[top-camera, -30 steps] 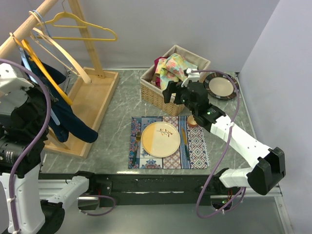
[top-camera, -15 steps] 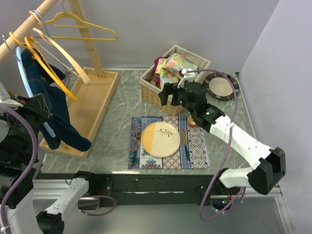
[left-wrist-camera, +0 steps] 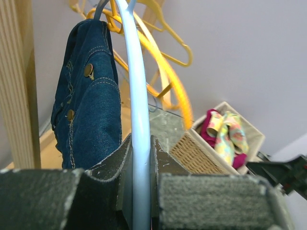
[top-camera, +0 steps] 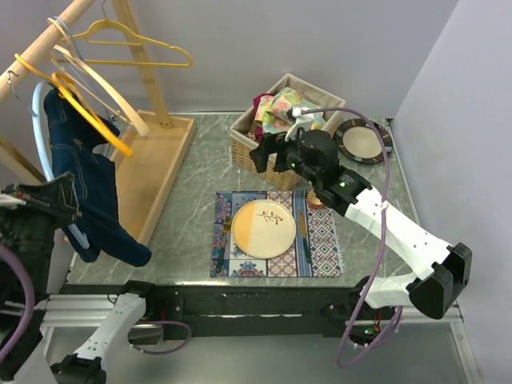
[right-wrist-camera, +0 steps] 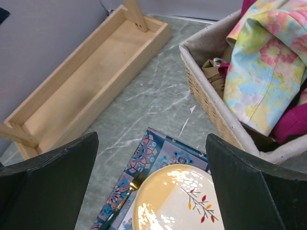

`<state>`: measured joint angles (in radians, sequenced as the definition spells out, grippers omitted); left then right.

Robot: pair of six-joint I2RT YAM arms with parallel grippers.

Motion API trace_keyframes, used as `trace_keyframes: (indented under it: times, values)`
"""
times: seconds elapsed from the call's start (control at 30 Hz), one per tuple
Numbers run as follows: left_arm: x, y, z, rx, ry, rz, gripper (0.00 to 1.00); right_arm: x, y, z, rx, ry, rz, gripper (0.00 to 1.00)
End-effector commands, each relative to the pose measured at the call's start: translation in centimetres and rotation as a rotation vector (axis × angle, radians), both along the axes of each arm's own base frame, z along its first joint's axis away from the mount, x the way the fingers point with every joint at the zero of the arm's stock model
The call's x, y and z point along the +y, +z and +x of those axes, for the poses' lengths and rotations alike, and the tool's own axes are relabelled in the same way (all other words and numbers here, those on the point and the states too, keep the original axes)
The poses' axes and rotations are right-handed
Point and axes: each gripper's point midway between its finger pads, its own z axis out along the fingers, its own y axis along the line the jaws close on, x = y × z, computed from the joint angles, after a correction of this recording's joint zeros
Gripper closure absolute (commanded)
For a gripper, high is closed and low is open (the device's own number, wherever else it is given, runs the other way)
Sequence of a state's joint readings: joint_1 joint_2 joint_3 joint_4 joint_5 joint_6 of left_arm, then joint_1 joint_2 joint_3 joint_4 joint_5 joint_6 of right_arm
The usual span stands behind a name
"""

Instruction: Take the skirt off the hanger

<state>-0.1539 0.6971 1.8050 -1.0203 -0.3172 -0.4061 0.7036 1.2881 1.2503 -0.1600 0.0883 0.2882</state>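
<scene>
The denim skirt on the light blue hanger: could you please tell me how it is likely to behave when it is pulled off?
Probably floppy: the denim skirt drapes in folds off the light blue hanger. Likely fairly heavy for cloth: thick stitched denim. Its metal buttons might catch on the hanger.

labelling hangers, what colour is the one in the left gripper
Light blue hanger; shows best in the left wrist view.

Bright, even light falls from overhead, and the shadows are soft. White glare spots sit on the yellow plate point(right-wrist-camera: 172, 201). In the left wrist view the near jaws blur while the background is sharp.
</scene>
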Motion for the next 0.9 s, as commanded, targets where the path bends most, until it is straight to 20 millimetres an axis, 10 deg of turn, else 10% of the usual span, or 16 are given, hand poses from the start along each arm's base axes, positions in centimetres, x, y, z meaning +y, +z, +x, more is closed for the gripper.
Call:
trace_keyframes:
  times: [0.0, 0.87]
  values:
    - [-1.6, 6.4, -4.0, -0.291, -0.122, -0.009, 0.99, 1.2, 3.1, -1.3, -0.049, 0.055, 0.025, 0.00]
    - [-5.0, 4.8, -12.4, -0.346, -0.389, -0.127, 0.99, 2.9, 6.6, -7.2, -0.067, 0.255, 0.148, 0.00]
